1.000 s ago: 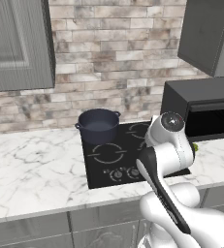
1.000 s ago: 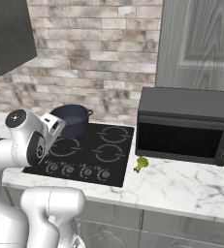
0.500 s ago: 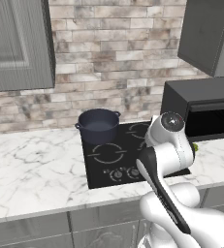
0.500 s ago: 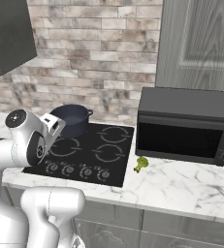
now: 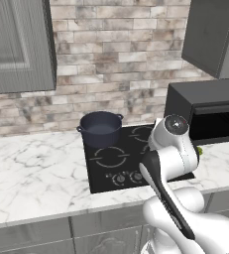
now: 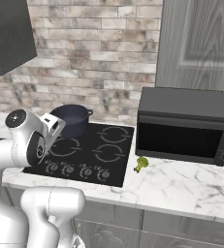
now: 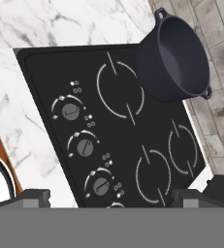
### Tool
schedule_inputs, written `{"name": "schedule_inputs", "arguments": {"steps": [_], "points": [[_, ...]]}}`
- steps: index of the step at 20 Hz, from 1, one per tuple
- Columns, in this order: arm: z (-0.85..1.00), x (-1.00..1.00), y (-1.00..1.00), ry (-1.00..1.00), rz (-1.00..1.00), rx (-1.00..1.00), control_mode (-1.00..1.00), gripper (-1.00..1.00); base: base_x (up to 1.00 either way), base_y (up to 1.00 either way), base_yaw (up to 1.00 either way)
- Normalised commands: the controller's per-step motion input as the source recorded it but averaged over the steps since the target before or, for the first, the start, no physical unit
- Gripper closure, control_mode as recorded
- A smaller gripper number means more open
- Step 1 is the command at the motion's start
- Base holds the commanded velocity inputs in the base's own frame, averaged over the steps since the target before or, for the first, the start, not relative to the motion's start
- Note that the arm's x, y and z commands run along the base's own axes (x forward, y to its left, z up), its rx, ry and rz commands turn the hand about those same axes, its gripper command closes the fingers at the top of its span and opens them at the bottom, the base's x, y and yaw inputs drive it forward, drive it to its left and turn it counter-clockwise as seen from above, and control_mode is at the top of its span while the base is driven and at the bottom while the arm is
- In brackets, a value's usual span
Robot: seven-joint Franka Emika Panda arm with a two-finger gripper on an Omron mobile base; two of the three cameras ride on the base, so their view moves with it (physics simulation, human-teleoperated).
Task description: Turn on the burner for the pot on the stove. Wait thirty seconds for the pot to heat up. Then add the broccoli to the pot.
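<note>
Nothing has moved: fingers [image 7: 108, 196] stay spread wide above the stove [image 7: 133, 140] knobs, pot [image 7: 174, 58] well beyond.

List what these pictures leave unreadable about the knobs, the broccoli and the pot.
- Stove knobs: the fourth is cut by the hand view's bottom edge; settings too small in the base views.
- Broccoli: mostly hidden behind the arm in the left base view.
- Pot: contents unclear; inside shadowed.

Black microwave [image 6: 186, 126] on white marble counter [image 5: 31, 168], brick backsplash [image 5: 116, 59] behind, grey cabinets [image 5: 17, 44] above.
</note>
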Motion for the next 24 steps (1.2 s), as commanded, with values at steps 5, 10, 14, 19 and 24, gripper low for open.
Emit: {"name": "schedule_inputs", "arguments": {"steps": [5, 10, 14, 19, 24], "points": [[0.0, 0.0, 0.0, 0.0, 0.0, 0.0, -1.0, -1.0, 0.0, 0.0, 0.0], [0.0, 0.0, 0.0, 0.0, 0.0, 0.0, -1.0, -1.0, 0.0, 0.0, 0.0], [0.0, 0.0, 0.0, 0.0, 0.0, 0.0, -1.0, -1.0, 0.0, 0.0, 0.0], [0.0, 0.0, 0.0, 0.0, 0.0, 0.0, -1.0, -1.0, 0.0, 0.0, 0.0], [0.0, 0.0, 0.0, 0.0, 0.0, 0.0, -1.0, -1.0, 0.0, 0.0, 0.0]]}}
